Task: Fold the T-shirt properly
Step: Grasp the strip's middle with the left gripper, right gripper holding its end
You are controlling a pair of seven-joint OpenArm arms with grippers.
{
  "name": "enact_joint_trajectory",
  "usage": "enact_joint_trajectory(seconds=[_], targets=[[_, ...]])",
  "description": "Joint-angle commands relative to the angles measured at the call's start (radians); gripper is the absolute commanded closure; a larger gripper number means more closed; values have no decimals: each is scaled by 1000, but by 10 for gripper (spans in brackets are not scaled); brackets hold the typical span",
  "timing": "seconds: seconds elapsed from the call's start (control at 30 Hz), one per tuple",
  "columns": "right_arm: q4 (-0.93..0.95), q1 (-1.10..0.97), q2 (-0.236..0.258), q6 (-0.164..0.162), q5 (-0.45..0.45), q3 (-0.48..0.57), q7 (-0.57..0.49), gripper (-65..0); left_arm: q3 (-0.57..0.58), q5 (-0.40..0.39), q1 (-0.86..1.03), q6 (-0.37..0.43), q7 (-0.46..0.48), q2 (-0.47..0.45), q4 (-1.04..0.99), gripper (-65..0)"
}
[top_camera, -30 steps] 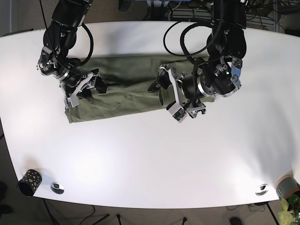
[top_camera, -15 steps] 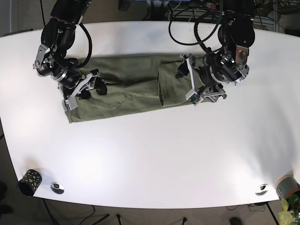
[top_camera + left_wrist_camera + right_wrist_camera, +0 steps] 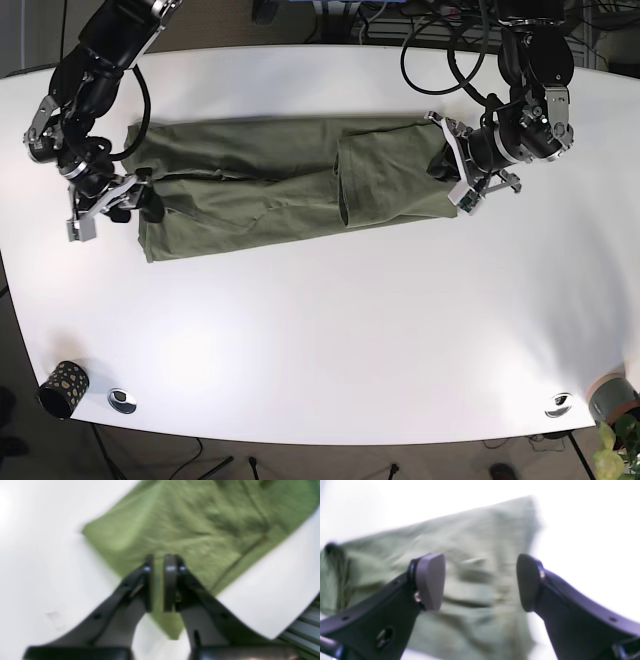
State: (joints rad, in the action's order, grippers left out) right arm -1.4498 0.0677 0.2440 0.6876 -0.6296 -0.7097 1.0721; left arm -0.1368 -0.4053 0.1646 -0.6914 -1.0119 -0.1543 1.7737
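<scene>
1. T-shirt: we record one olive-green garment lying on the white table, spread as a long band running left to right in the base view, toward the far half of the tabletop. A folded-over panel shows on its right portion, with a vertical edge near the middle of the band. The cloth is creased in several places.

2. Left gripper: we find it at the right-hand end of the T-shirt in the base view. In the left wrist view its two fingers stand almost together, only a thin slit between them, above the green fabric near a corner of the cloth. We see no cloth caught between them, though the view is blurred.

3. Right gripper: we find it at the left-hand end of the T-shirt in the base view, just off the cloth's edge. In the right wrist view its pads stand wide apart with nothing between them, the pale green fabric lying beyond.

4. Other items along the table's near edge: a small dark patterned cup at the left and a plant pot at the right.
</scene>
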Motion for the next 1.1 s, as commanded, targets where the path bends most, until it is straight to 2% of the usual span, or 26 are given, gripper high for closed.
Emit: enact_joint_trajectory(seconds=[0.0, 0.17, 0.3, 0.37, 0.67, 0.77, 0.93, 1.07], targets=[[91, 42, 65, 8, -16, -29, -17, -431, -5, -14, -12, -7, 18, -8, -18, -8], [291, 108, 142, 10, -16, -41, -22, -431, -5, -13, -12, -7, 67, -3, -88, -8], [373, 129, 150, 11, -16, -40, -22, -431, -5, -8, -23, -7, 106, -9, -156, -8], [377, 126, 142, 11, -16, -38, -22, -431, -5, -8, -43, -7, 106, -11, -186, -8], [377, 74, 31, 11, -16, -34, -16, -431, -5, -16, -63, -7, 106, -40, -183, -8], [366, 57, 16, 11, -17, 9, 3, -428, -5, -16, -63, -7, 101, -58, -127, -8], [245, 1, -11, 11, -92, 78, 4, -425, -5, -16, -61, -7, 100, -58, -53, -8], [168, -24, -21, 11, -129, 89, 4, -423, -7, -8, -64, -7, 100, -60, -59, -8]])
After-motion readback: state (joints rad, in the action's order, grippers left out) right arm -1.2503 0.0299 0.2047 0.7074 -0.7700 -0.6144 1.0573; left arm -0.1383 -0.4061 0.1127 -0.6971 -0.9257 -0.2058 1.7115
